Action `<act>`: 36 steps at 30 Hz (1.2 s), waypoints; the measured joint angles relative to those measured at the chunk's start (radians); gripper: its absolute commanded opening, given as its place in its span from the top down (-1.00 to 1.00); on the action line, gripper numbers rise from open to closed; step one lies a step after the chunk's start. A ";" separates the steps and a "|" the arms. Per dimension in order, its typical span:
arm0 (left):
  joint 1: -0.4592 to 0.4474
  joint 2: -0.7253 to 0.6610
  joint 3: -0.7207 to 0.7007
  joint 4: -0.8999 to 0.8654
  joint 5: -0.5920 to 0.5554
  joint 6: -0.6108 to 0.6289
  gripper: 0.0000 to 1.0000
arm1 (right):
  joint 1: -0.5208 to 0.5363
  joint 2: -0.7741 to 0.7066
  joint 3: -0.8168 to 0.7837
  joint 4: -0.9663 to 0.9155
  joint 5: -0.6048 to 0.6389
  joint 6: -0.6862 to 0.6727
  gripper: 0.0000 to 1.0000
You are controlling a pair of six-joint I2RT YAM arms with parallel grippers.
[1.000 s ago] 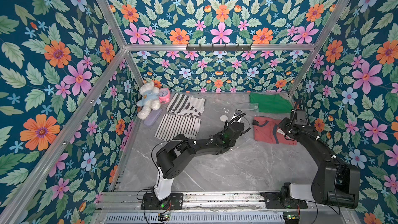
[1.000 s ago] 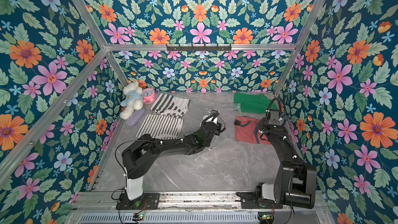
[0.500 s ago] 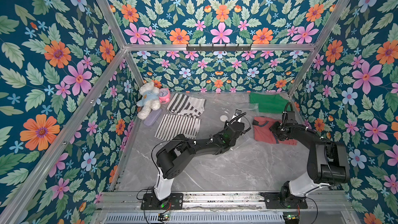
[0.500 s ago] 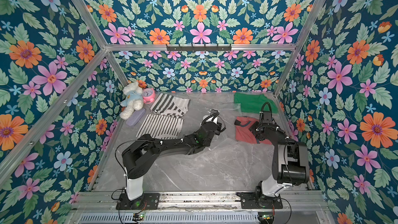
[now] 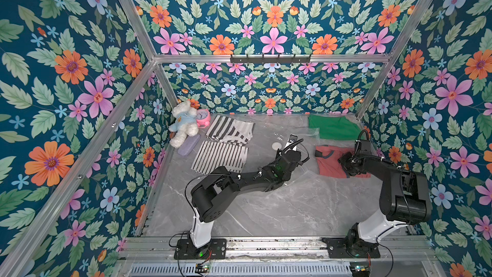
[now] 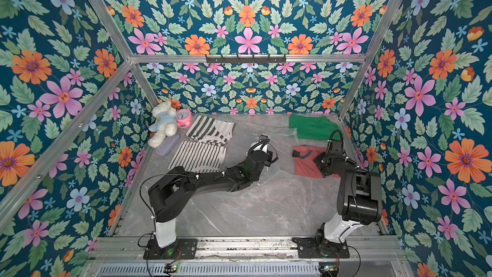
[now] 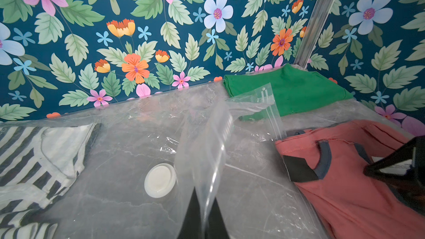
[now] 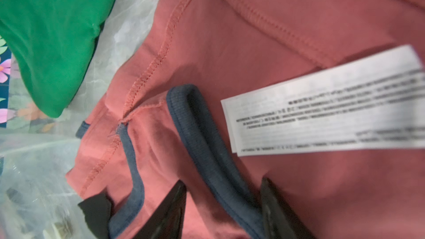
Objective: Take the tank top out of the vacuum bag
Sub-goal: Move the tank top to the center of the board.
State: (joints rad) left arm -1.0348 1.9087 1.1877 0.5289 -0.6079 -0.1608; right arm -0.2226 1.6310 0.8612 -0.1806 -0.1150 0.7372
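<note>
With left gripper (image 7: pixel 204 203) pinching vacuum bag (image 7: pixel 207 139) flap, shut half-open right gripper (image 8: pixel 223 187) on navy trim of tank top (image 8: pixel 264 31) at three o'clock.

1. The bare table (image 5: pixel 279 209), in the lower centre of a top view between the arm bases, is open room.
2. The left arm (image 5: pixel 247 178) bars the middle diagonally.
3. Striped clothes (image 5: pixel 221 155) and a plush bear (image 5: pixel 183 123) crowd the floor's upper left.
4. The vacuum bag (image 5: pixel 269 131), green cloth (image 5: pixel 332 127) and tank top (image 5: pixel 328 167) cover the upper right.
</note>
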 measured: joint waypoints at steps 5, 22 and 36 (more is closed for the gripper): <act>0.000 -0.015 -0.012 0.012 -0.018 0.006 0.99 | -0.010 -0.001 0.021 -0.037 0.033 -0.001 -0.09; 0.000 -0.028 -0.014 0.024 -0.023 0.011 0.96 | 0.045 -0.051 -0.019 0.002 -0.017 -0.010 -0.09; 0.000 -0.062 -0.019 0.044 -0.097 0.071 0.95 | -0.046 0.008 -0.056 0.143 -0.119 0.070 -0.08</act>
State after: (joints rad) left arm -1.0351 1.8465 1.1690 0.5728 -0.7044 -0.0898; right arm -0.2687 1.6390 0.8047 -0.0376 -0.2344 0.8070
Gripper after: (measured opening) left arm 0.057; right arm 0.540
